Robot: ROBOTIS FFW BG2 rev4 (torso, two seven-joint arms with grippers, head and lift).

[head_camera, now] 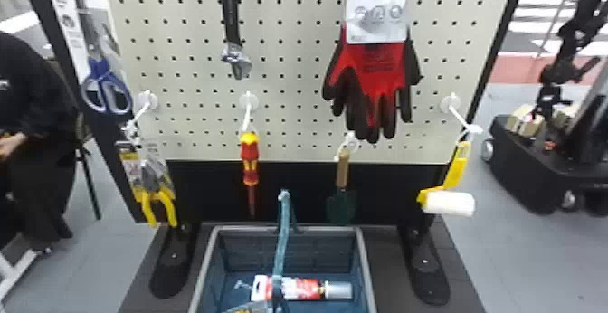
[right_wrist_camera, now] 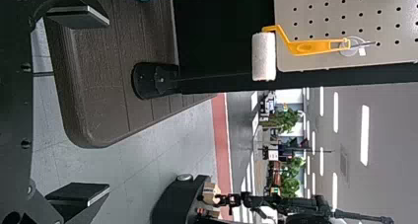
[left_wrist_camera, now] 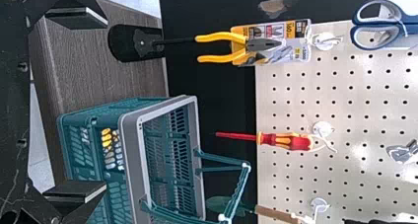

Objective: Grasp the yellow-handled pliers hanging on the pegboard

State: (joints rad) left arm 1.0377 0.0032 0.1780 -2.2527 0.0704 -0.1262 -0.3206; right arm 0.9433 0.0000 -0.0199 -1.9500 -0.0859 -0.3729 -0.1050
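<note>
The yellow-handled pliers (head_camera: 156, 199) hang handles down on a printed card from a white hook (head_camera: 145, 100) at the pegboard's lower left corner. In the left wrist view the pliers (left_wrist_camera: 236, 49) lie well ahead of my left gripper (left_wrist_camera: 79, 103) and off to one side. That gripper is open, with nothing between its black fingers (left_wrist_camera: 74, 14). My right gripper (right_wrist_camera: 79, 105) is open too and holds nothing. It faces the board's other end, where a yellow paint roller (right_wrist_camera: 296, 46) hangs.
On the pegboard (head_camera: 289, 122) also hang blue scissors (head_camera: 104, 86), a wrench (head_camera: 233, 31), red gloves (head_camera: 371, 77), a red-yellow screwdriver (head_camera: 249, 163), a trowel (head_camera: 342, 194) and the roller (head_camera: 448, 199). A teal basket (head_camera: 362, 253) holding a tube (head_camera: 298, 288) sits below. A black cart (head_camera: 543, 167) stands right.
</note>
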